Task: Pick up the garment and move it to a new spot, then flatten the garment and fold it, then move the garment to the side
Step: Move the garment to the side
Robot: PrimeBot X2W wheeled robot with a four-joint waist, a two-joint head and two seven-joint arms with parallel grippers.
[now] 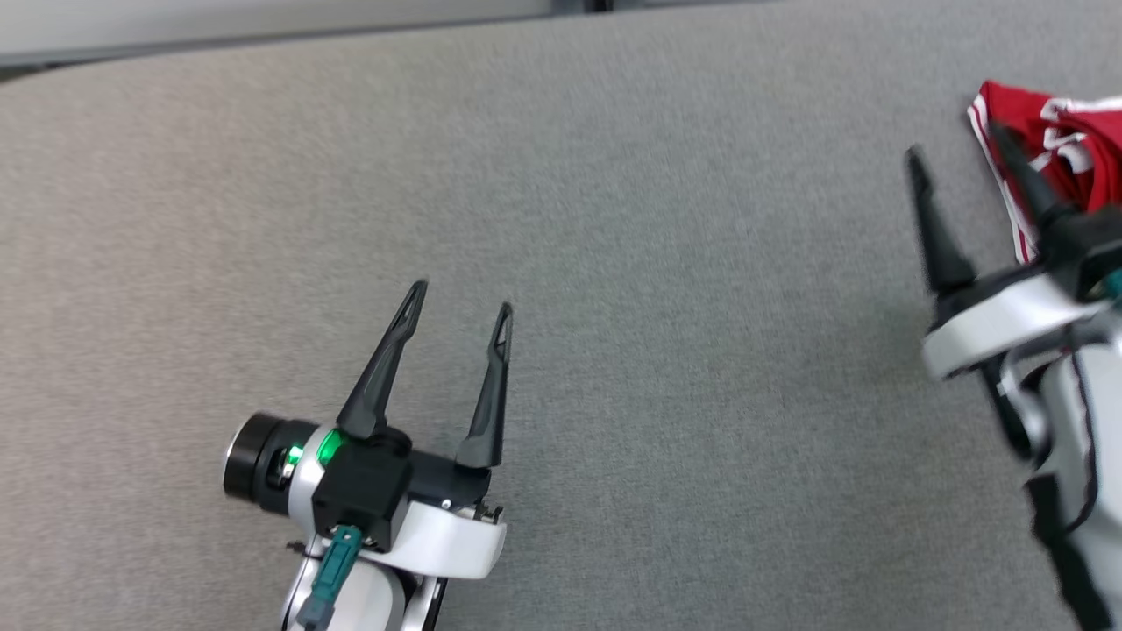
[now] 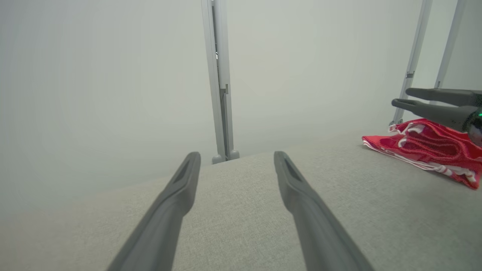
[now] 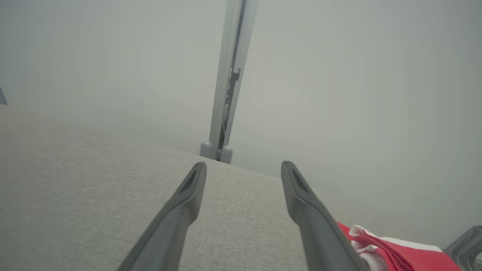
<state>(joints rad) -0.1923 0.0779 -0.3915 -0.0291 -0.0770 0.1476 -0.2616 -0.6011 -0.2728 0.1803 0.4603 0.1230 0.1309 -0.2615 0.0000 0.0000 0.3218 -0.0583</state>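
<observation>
Head view: your left gripper (image 1: pixel 462 296) hangs over the bare grey table (image 1: pixel 614 263) at the near left, its fingers spread wide with nothing between them. Your right gripper (image 1: pixel 955 142) is at the far right, also spread and empty, one finger crossing in front of the red garment (image 1: pixel 1082 145). The garment lies at the right edge of the frame and is cut off there, and that side is blurred.

Left wrist view: the left gripper (image 2: pixel 236 154) points across empty cloth toward an upright post (image 2: pixel 220 94). Off to the right the garment (image 2: pixel 425 148) sits in a low, layered heap with white trim, and the right gripper (image 2: pixel 401 96) hovers just above it — apart from it, as far as I can tell.

Right wrist view: the right gripper (image 3: pixel 244 164) stands wide open and holds nothing. The garment (image 3: pixel 399 254) peeks in at the lower right, partly hidden behind one finger.

You look to be on the last step, with the garment set at the side. It is probably folded, but too much is cut off to be sure. Next you need to lift the right arm straight clear so no finger snags the fabric.
</observation>
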